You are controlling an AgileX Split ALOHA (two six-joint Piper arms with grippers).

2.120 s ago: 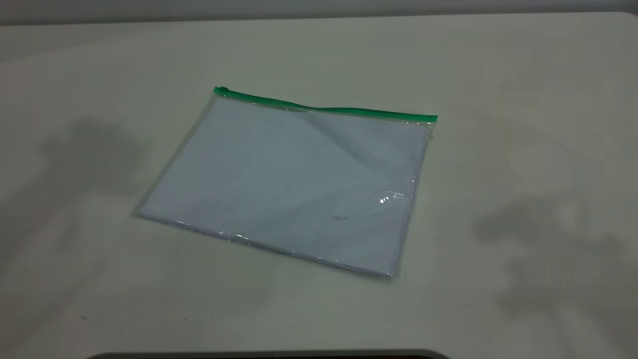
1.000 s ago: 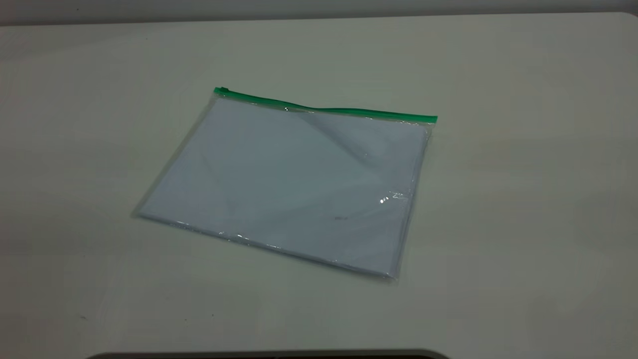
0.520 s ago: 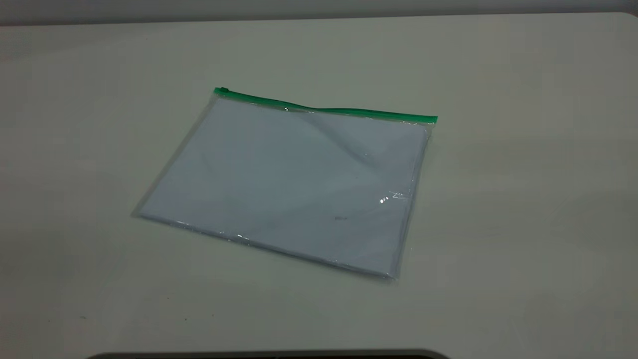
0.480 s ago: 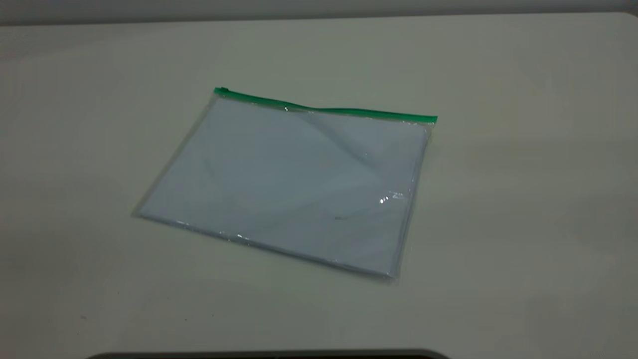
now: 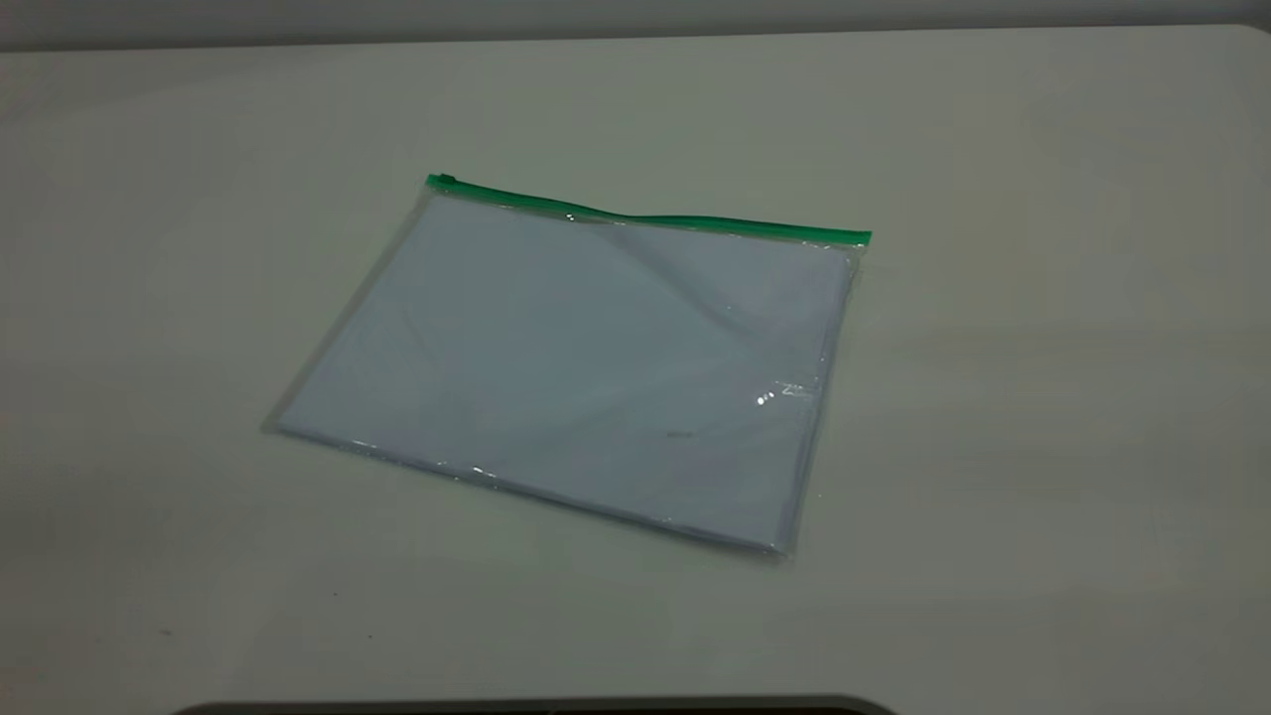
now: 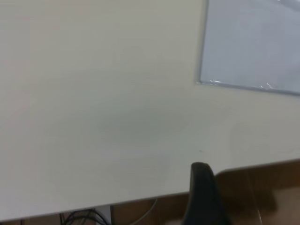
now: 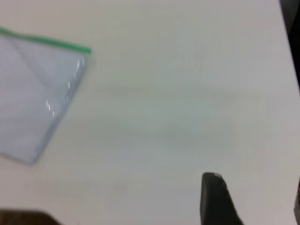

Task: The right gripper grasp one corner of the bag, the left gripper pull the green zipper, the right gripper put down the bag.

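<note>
Left gripper [image 6: 202,197] and right gripper [image 7: 218,199]: left wide open, right about two-thirds open, nothing held, both well apart from the bag [image 5: 586,367] lying flat on the table [image 5: 1043,298]; only the exterior view shows the green zipper [image 5: 645,216] whole.

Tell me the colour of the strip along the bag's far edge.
Bright green: the zipper strip on the clear bag, clearest in the exterior view.

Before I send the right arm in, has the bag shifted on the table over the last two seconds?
No. The bag lies where it was, its green zipper at the same spot against the table's far edge.
</note>
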